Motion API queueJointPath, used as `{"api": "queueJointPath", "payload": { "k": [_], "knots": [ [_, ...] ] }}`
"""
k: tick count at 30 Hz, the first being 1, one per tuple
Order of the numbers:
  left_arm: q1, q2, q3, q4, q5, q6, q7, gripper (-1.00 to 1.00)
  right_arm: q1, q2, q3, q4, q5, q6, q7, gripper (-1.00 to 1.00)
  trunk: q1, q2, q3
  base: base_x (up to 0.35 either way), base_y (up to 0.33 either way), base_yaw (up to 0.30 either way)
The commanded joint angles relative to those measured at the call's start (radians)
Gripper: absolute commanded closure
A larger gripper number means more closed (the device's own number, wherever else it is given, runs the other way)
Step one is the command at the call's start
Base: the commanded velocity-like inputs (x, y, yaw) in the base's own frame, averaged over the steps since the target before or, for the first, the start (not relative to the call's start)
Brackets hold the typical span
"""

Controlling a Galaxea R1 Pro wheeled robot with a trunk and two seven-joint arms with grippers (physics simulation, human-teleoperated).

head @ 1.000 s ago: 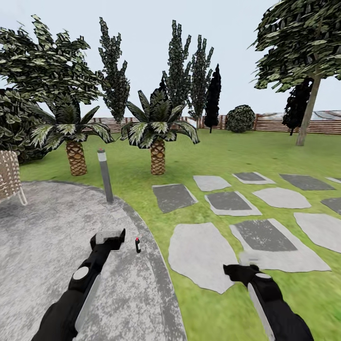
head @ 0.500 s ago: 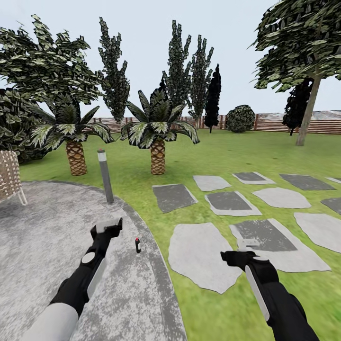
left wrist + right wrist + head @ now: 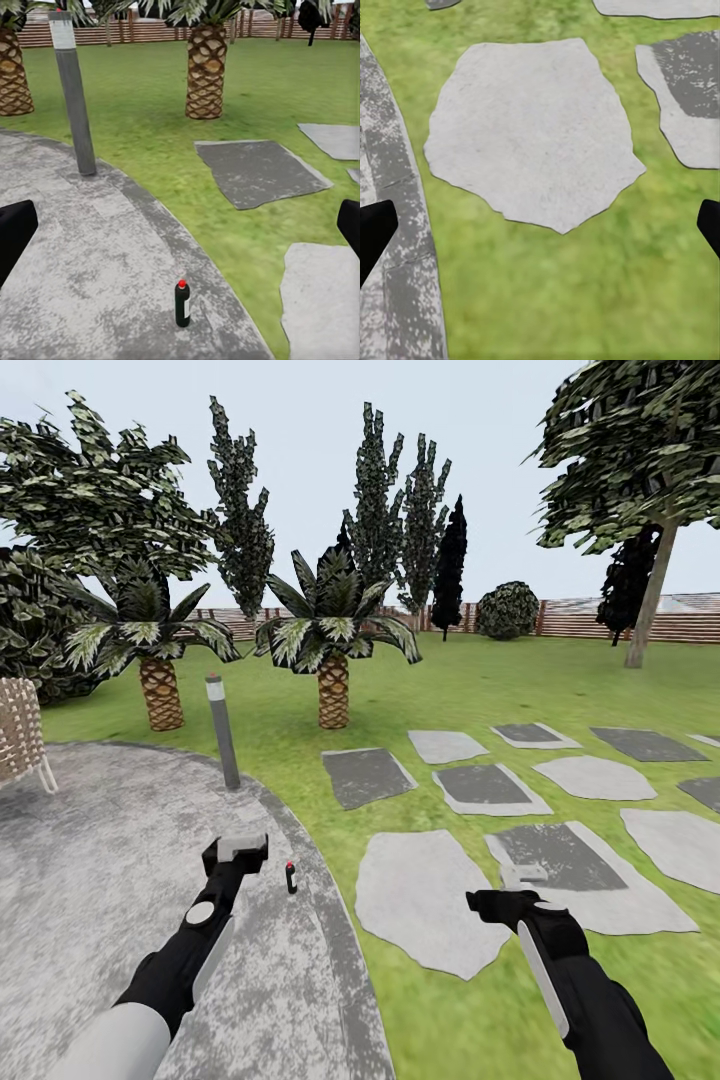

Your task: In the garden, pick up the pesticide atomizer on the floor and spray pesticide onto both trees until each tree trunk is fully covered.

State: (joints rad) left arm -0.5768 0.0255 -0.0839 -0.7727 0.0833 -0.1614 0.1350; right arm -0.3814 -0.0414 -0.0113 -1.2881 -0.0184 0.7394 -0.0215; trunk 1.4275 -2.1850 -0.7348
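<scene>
The pesticide atomizer (image 3: 290, 877) is a small dark bottle with a red top and a white label. It stands upright on the grey stone patio near its curved edge, and the left wrist view has it (image 3: 182, 304) ahead of the fingers. My left gripper (image 3: 240, 847) hovers just left of it, open and empty; its dark fingertips (image 3: 15, 232) sit far apart. Over the grass by a stepping stone, my right gripper (image 3: 520, 880) is open and empty too. A tall tree with a pale trunk (image 3: 650, 595) stands far right by the fence.
A grey bollard lamp (image 3: 222, 732) stands at the patio's edge. Behind it are two short palms (image 3: 333, 685). Flat stepping stones (image 3: 420, 895) lie in the lawn to the right. A wicker chair (image 3: 18, 735) is at far left. A slatted fence (image 3: 600, 620) closes the back.
My left arm has stretched out, bringing its gripper slightly right, closer to the bottle. The right gripper shifted a little left and forward, then held still.
</scene>
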Motion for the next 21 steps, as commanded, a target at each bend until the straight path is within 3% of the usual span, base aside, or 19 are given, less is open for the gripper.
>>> {"api": "queueJointPath", "payload": {
  "k": [1, 21],
  "knots": [
    [0.000, 0.000, 0.000, 0.001, 0.000, 0.000, 0.000, -1.00, 0.000, -0.001, -0.001, 0.000, -0.001, 0.000, 0.000, -1.00, 0.004, -0.007, -0.004, 0.000, 0.000, 0.000],
    [0.000, 0.001, 0.001, 0.001, 0.001, 0.000, 0.000, -1.00, 0.000, -0.002, -0.003, 0.000, -0.001, 0.000, 0.000, -1.00, 0.080, -0.147, -0.097, 0.000, 0.000, 0.000]
  ]
}}
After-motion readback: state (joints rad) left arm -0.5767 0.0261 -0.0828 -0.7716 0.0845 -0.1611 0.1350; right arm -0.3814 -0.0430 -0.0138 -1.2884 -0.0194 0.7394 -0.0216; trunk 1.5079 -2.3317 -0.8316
